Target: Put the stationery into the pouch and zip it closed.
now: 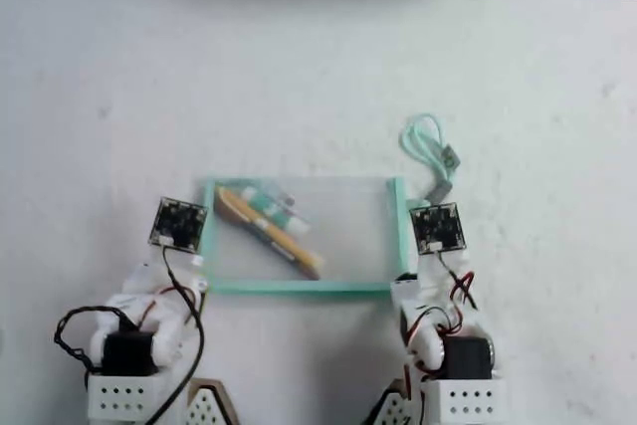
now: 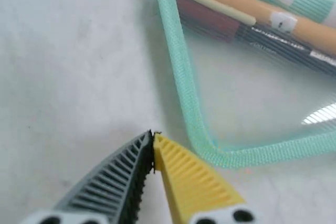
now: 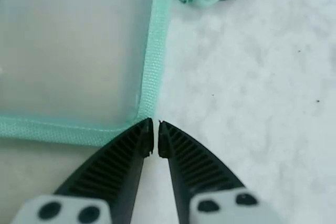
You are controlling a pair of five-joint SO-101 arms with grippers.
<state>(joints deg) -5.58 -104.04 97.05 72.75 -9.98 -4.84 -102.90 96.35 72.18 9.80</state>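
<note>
Stationery [image 1: 267,221] lay inside the pouch [image 1: 299,287] on the worktop [image 1: 318,67], left gripper [image 2: 153,136] and right gripper [image 3: 156,125] closed and empty at its near corners; zipping apparently remained, requiring a grip on the corded pull [image 1: 439,188].

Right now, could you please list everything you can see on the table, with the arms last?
Table: one, white, under everything.
Pouch: one, clear with mint-green edging, flat at the table's middle, between the arms.
Stationery: several pieces, orange, mint-and-white and dark, inside the pouch toward its left end.
Cord loop: one, mint with a grey piece, at the pouch's far right corner.
Left tool: one, grey and yellow, shut, at the pouch's near left corner.
Right tool: one, black, shut, at the pouch's near right corner.
</note>
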